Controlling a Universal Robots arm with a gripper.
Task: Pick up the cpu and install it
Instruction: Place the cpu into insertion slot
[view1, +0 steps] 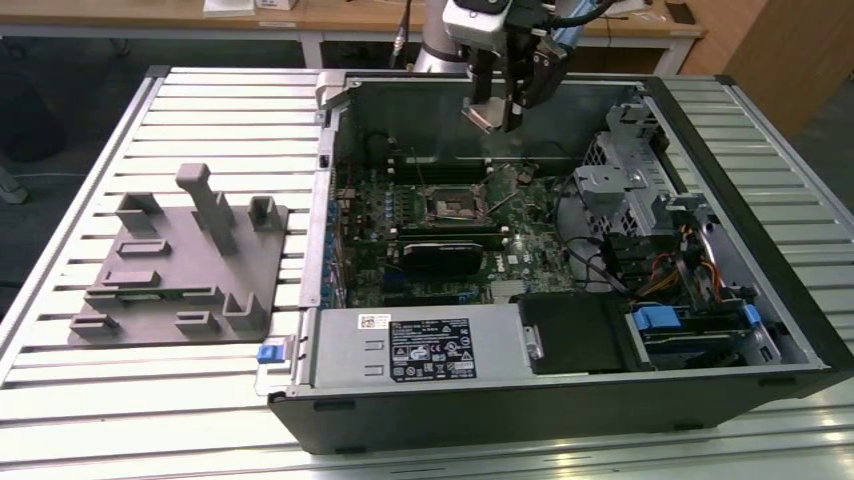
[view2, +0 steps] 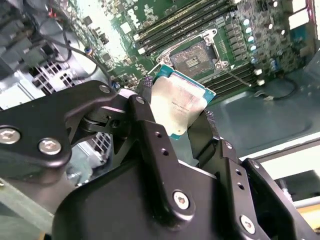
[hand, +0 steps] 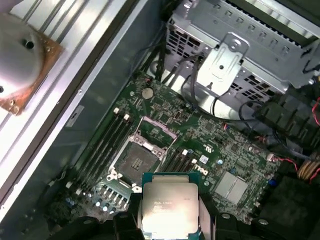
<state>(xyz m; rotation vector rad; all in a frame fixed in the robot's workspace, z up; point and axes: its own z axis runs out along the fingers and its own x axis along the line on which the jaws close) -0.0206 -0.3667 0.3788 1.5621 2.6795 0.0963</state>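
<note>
My gripper (view1: 497, 112) hangs above the back of the open computer case, shut on the cpu (view1: 482, 117). The cpu (view2: 176, 104) is a flat square chip with a silvery top and a green rim, pinched at its edges between the black fingers (view2: 145, 107). In the first wrist view the cpu (hand: 169, 205) sits just in front of the camera. Below it lies the open motherboard socket (view1: 451, 205), a square metal frame with its latch plate swung up. The socket (view2: 195, 56) shows beyond the chip, and the socket (hand: 135, 161) has memory slots on both sides.
The case (view1: 747, 300) lies on its side on a slatted metal table (view1: 160, 400). A grey fixture block (view1: 180, 265) stands at the exterior view's left. A drive cage (view1: 627, 170), cables and a power supply (view1: 427, 345) crowd the case around the board.
</note>
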